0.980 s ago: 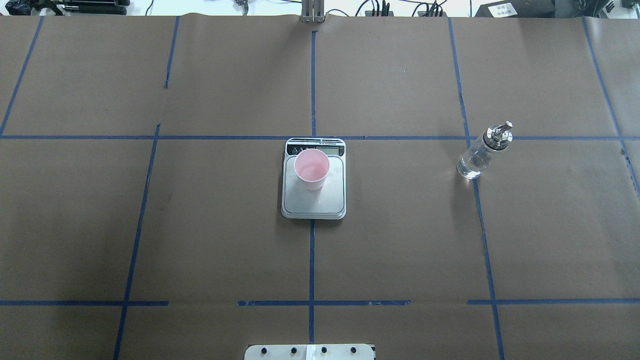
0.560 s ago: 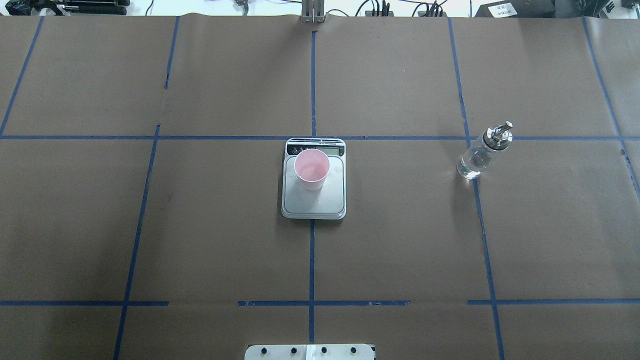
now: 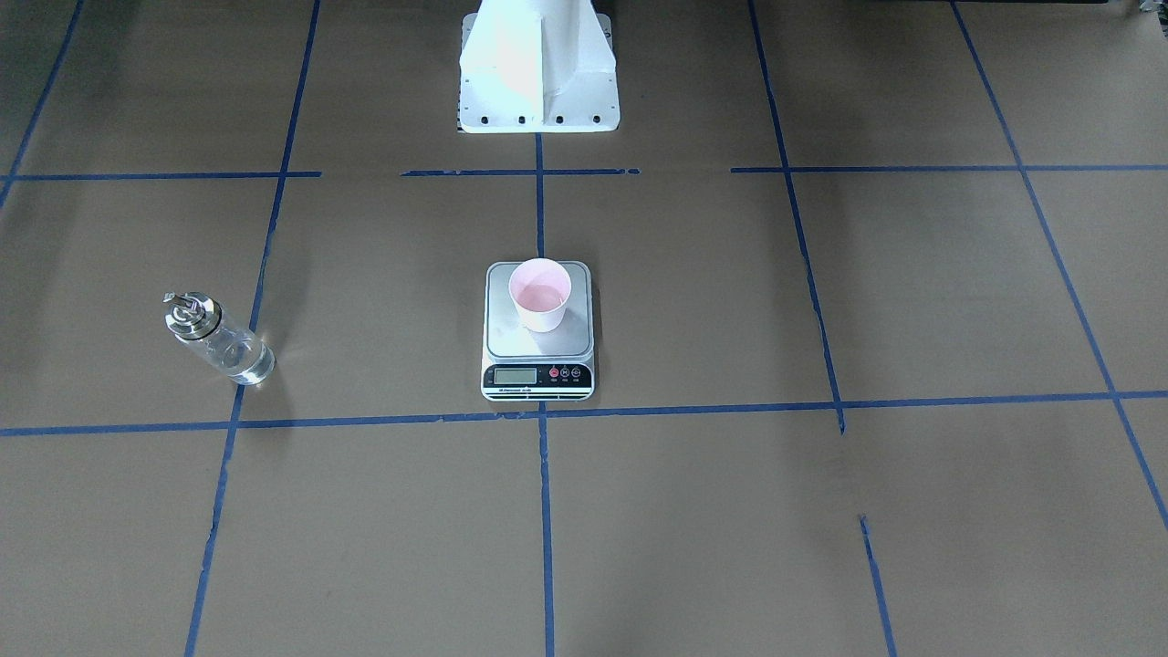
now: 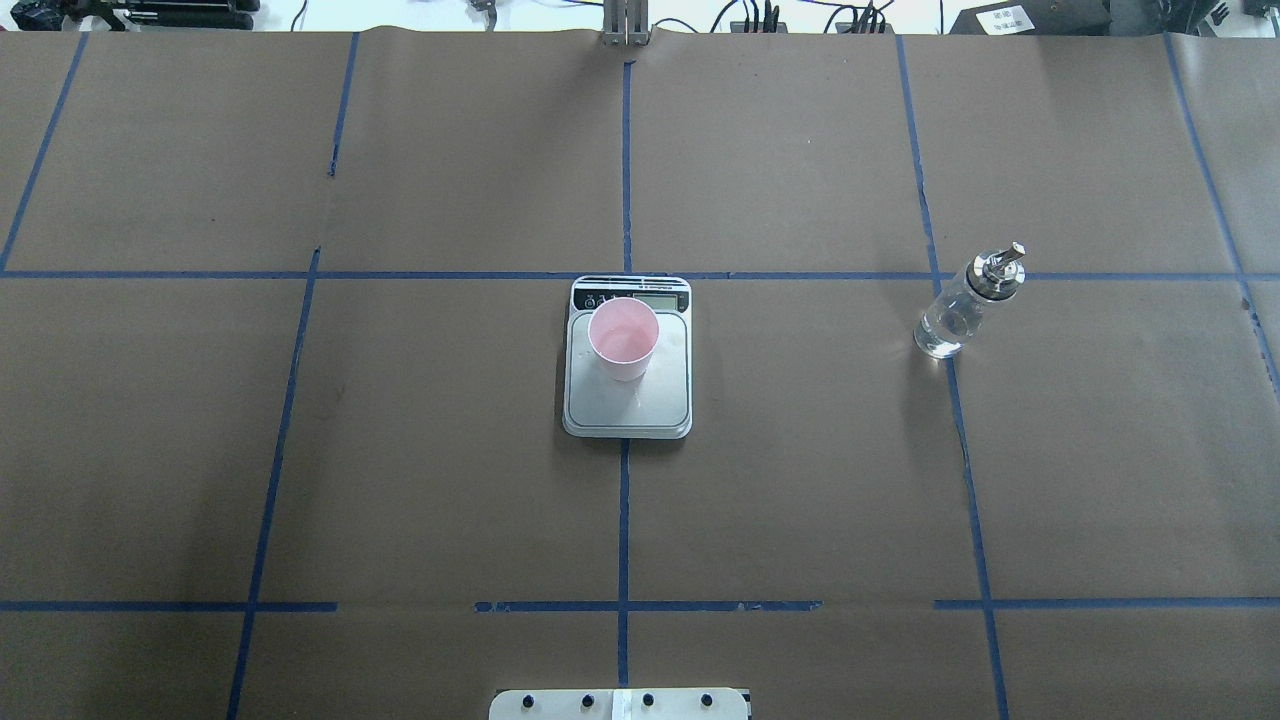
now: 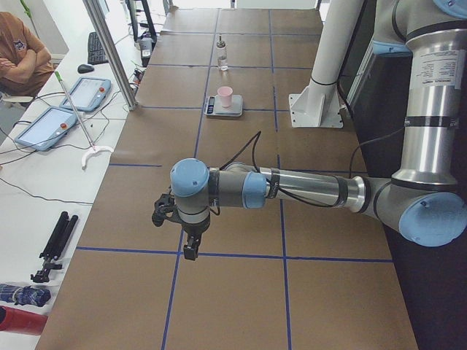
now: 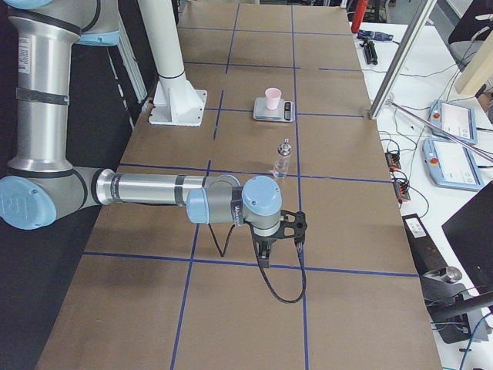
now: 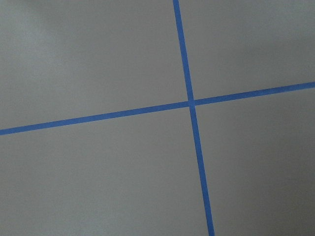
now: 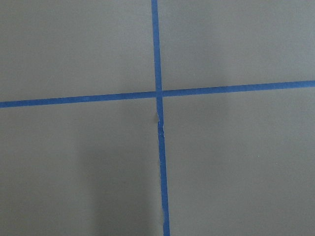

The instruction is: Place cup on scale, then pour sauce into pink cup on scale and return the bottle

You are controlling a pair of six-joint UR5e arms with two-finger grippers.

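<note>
The pink cup (image 4: 623, 336) stands upright on the steel scale (image 4: 655, 410) at the table's middle, toward the display end; it also shows in the front view (image 3: 539, 294). A thin layer of clear liquid seems to lie in its bottom. The clear glass bottle (image 4: 953, 318) with a metal spout stands upright, alone, to the right on a blue tape line (image 3: 222, 345). My left gripper (image 5: 175, 226) and right gripper (image 6: 279, 235) hang over bare paper far from both, seen only in the side views; I cannot tell whether they are open or shut. Both wrist views show only tape crossings.
Brown paper with a blue tape grid covers the table. The white robot base (image 3: 538, 73) stands at the near edge behind the scale. Tablets (image 5: 91, 93) and cables lie on the operators' white bench; a metal post (image 6: 400, 54) rises at that side.
</note>
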